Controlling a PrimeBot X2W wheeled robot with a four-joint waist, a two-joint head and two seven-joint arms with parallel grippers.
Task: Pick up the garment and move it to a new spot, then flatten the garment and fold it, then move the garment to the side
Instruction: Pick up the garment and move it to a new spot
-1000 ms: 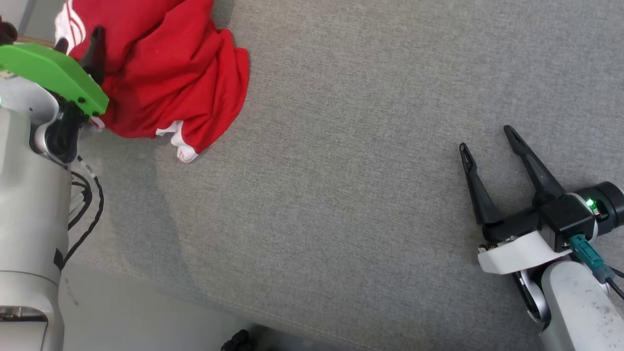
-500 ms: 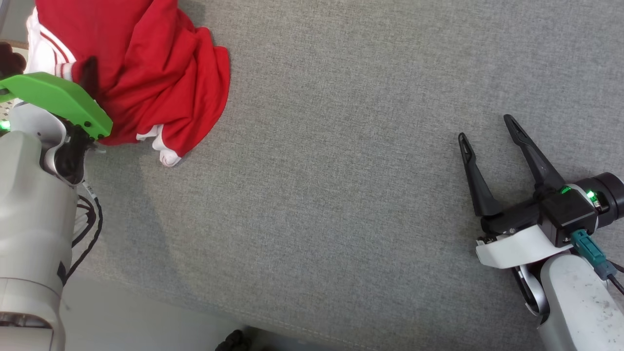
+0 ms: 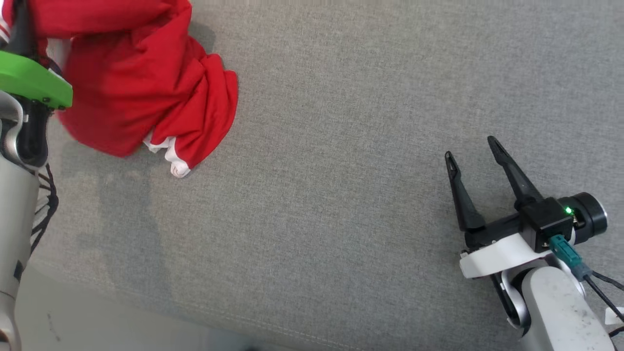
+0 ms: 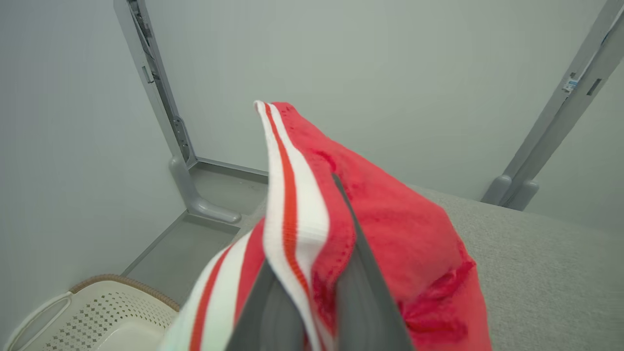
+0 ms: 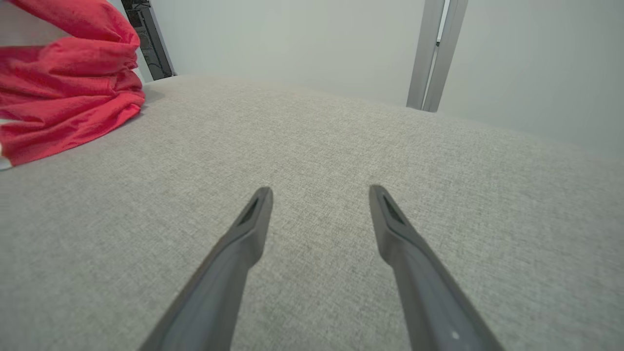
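— Where is the garment [image 3: 141, 92] found, and why is it held so?

— It is seen bunched at the far left of the grey upholstered surface [image 3: 341, 195]. Its white-and-red striped trim [image 4: 287, 214] is pinched between the closed fingers of the left gripper [image 3: 20, 29], so that part is raised while the lower folds and a white cuff [image 3: 178, 168] rest on the surface. An edge grip of that kind is judged to suit carrying — the cloth hangs free and can be spread afterwards.

— And the right gripper [image 3: 470, 148]?

— It is held low over bare surface, well apart from the cloth, its fingers spread with nothing between them — presumably kept ready for the flattening.

— Can any writing be read?

— None is made out on the garment. A small label [image 4: 568, 85] is seen on a grey post [image 4: 536, 136] in the left wrist view, but it is too small to be read. No marking is seen on the pale perforated basket [image 4: 97, 312].
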